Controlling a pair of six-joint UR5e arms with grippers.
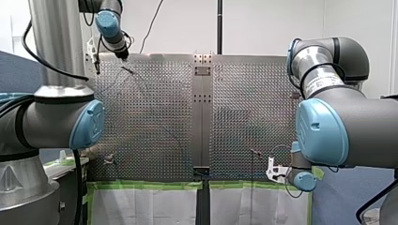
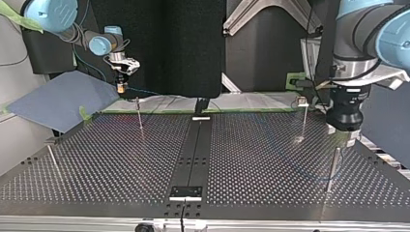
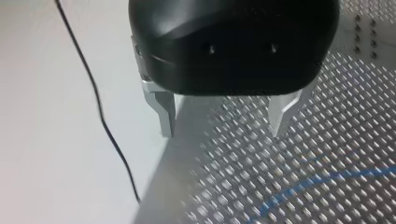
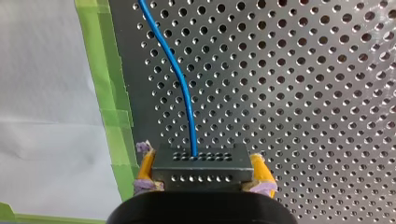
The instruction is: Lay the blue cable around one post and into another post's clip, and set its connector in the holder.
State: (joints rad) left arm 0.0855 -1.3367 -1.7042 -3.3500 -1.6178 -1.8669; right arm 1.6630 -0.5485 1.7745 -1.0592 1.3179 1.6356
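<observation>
My right gripper (image 4: 201, 157) has its yellow pads shut on a black connector block (image 4: 201, 171). The blue cable (image 4: 176, 70) runs from the block out over the perforated table. In the top view this gripper (image 2: 121, 85) hangs beyond the table's far left edge. My left gripper (image 3: 223, 126) is open, its metal fingers (image 3: 164, 114) bare just above the table edge. A stretch of blue cable (image 3: 327, 179) lies on the plate beside it. In the top view it (image 2: 346, 135) stands at the right edge, above a thin post (image 2: 333, 166).
More thin posts (image 2: 139, 113) (image 2: 304, 118) (image 2: 52, 157) stand on the plate. Black brackets (image 2: 185, 192) (image 2: 201, 117) sit on the centre strip. Green tape (image 4: 108, 93) lines the table edge by my right gripper. A thin black wire (image 3: 102, 116) hangs beside my left gripper.
</observation>
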